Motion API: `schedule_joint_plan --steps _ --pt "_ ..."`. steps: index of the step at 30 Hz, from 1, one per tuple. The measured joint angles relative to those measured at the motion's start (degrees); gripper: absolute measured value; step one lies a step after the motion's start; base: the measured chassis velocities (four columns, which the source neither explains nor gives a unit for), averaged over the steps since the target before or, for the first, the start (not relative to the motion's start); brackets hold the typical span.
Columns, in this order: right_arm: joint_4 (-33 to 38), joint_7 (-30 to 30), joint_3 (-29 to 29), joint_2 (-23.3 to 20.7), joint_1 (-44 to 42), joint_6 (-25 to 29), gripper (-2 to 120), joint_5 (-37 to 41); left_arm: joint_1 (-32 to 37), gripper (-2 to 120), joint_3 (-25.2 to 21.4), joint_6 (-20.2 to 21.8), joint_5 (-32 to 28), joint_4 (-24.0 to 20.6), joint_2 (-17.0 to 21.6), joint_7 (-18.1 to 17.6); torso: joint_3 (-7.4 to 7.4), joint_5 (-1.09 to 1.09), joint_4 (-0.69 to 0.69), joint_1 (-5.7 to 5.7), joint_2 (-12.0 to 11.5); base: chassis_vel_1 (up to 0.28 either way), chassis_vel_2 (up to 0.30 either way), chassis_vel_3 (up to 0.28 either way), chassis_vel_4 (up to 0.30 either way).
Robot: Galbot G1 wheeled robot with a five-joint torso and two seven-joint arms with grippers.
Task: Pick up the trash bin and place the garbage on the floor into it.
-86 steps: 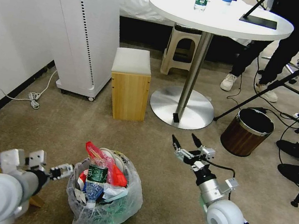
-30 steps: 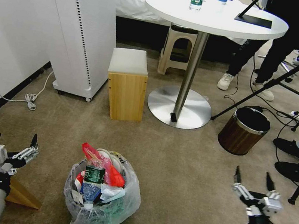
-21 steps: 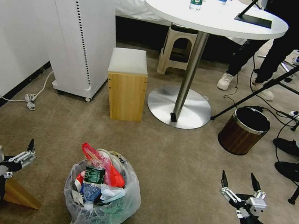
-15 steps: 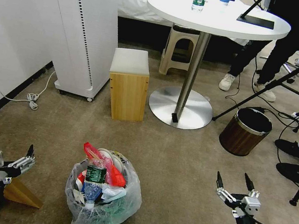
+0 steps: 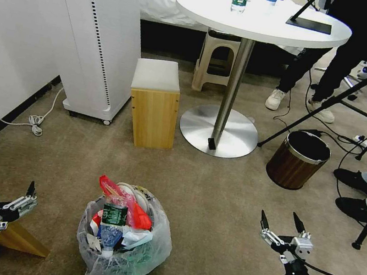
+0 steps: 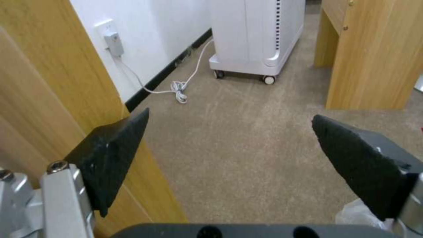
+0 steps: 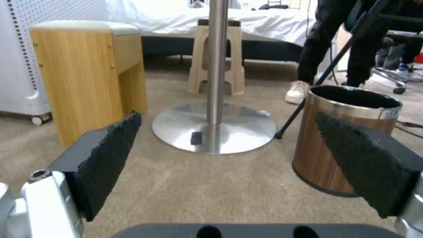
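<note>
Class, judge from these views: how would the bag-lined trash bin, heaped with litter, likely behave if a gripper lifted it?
The trash bin would probably be top-heavy: the bottle and red wrapper stand above its rim. Its crinkled bag looks floppy and slippery, so a grip on plastic alone may slide.

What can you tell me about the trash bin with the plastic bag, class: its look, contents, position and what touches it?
The trash bin stands upright on the beige carpet, between the two open grippers, touched by neither. A crinkled clear plastic bag with printed marks wraps it, hiding most of the dark body. It is heaped full: a clear bottle with a green label, red wrappers, white pieces and blue scraps rise above the rim.
</note>
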Motion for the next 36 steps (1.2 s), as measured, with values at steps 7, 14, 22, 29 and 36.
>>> schedule_joint_plan --steps 7,14,22,29,36 --pt "-0.40 -0.27 0.38 0.02 -1.48 0.70 100 -1.16 2.57 100 1.64 -0.01 0.98 -1.80 -3.50 -0.71 -0.01 -0.02 0.07 0.00 0.01 0.000 0.000 0.000 0.000" --pt "-0.21 -0.32 1.36 0.66 -2.77 1.44 100 -2.25 4.34 100 2.89 -0.36 2.53 -1.72 -4.15 -0.57 0.00 -0.01 0.04 0.00 0.00 0.000 0.000 0.000 0.000" --pt "0.45 -0.28 2.61 0.99 -4.27 1.95 100 -3.32 5.83 100 0.85 -0.28 1.38 -1.78 -3.10 -0.85 -0.01 -0.01 0.01 0.00 0.01 0.000 0.000 0.000 0.000" --pt "1.05 -0.17 4.49 2.04 -5.94 2.41 100 -3.73 5.75 100 0.42 -0.30 1.47 -1.83 -2.54 -1.38 0.00 -0.02 0.00 0.00 0.00 0.000 0.000 0.000 0.000" --pt "1.83 0.28 5.69 2.75 -7.11 2.41 100 -3.38 5.25 100 0.68 -0.39 1.26 -1.84 -3.17 -1.66 0.00 -0.02 0.00 0.00 0.00 0.000 0.000 0.000 0.000"
